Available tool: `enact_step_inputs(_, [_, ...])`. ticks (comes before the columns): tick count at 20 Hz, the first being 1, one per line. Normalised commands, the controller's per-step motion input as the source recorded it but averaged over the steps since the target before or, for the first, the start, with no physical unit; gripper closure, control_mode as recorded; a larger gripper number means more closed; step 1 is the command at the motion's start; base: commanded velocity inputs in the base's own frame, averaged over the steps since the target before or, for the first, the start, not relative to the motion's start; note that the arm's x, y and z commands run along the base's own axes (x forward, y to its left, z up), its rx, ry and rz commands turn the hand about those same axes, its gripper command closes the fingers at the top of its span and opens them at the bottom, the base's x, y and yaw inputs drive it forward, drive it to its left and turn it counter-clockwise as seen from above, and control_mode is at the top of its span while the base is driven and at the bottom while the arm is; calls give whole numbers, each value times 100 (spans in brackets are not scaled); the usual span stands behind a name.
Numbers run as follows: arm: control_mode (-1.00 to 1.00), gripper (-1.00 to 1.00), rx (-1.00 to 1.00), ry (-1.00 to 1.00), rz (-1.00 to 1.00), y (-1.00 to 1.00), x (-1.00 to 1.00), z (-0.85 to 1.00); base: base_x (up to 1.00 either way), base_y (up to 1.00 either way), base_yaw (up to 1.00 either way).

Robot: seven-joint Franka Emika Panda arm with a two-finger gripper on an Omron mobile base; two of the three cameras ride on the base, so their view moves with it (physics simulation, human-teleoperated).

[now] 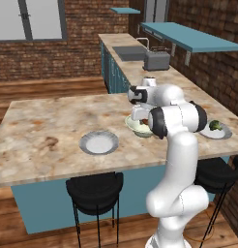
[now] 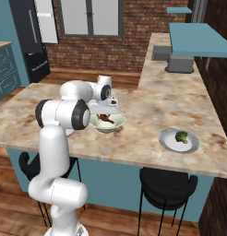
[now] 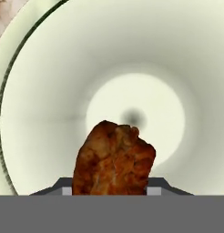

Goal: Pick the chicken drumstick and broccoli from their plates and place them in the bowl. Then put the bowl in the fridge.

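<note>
My gripper (image 3: 111, 189) is shut on the chicken drumstick (image 3: 114, 159), a reddish-brown piece that hangs just above the inside of the pale greenish bowl (image 3: 132, 68). From the base, the gripper (image 2: 105, 113) points down into the bowl (image 2: 107, 124) on the counter, with the drumstick (image 2: 105, 119) at rim height. The bowl (image 1: 139, 128) is partly hidden by my arm. The broccoli (image 2: 181, 136) lies on a grey plate (image 2: 173, 144) to the right; broccoli (image 1: 215, 125) and that plate (image 1: 223, 133) also appear behind my elbow. A second plate (image 1: 98, 143) sits bare at the left. The dark fridge (image 2: 24, 41) stands far back left, closed.
A toaster (image 1: 156, 60) and a sink (image 1: 128, 52) are on the back counter under a teal shelf (image 1: 188, 36). Black stools (image 1: 94, 189) (image 2: 166, 186) stand under the counter's front edge. Brick walls close off the right and back.
</note>
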Motion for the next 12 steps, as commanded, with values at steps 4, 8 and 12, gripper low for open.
enact_step_inputs(4, [-100, 100, 0, -5, 0, 0, 6, -27, 0, 0, 0])
enact_step_inputs(8, [-100, 100, 0, -5, 0, 0, 10, -19, 0, 0, 0])
enact_step_inputs(12, [-100, -100, 0, -1, 0, 0, 10, -11, 0, 0, 0])
